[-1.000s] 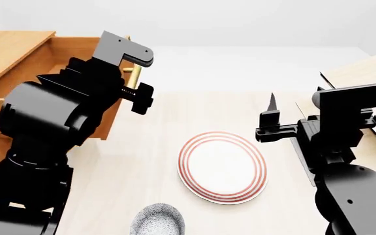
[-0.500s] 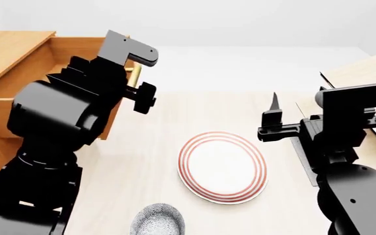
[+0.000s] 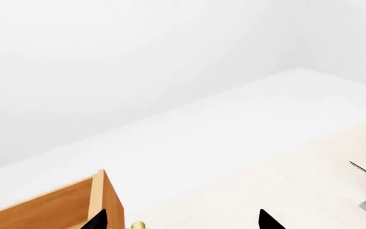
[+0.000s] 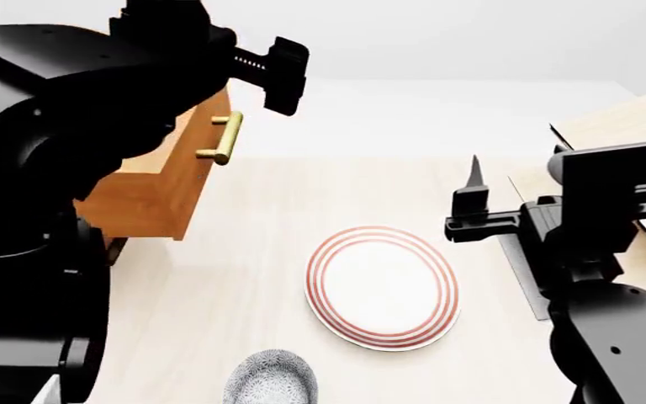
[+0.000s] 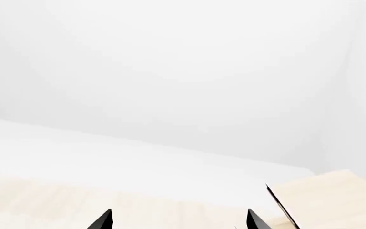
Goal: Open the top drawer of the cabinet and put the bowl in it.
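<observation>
**Bowl sitting far from both grippers**

Bowl (image 4: 270, 379) is lying at table's (image 4: 233, 278) near edge, below plate (image 4: 382, 286). Left gripper (image 3: 181, 222) and right gripper (image 5: 177, 220) are hovering spread, empty (fingertips apart). Top drawer (image 4: 161, 181) is standing pulled out, left.

The left arm (image 4: 87, 109) has risen clear of the top drawer's (image 4: 155, 185) handle (image 4: 222, 139).

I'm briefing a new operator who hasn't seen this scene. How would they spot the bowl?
Find the orange-brown cabinet at the table's left, then the red-ringed white plate mid-table. The bowl sits nearer the robot than the plate: smaller, with a grey-blue speckled outside.
</observation>
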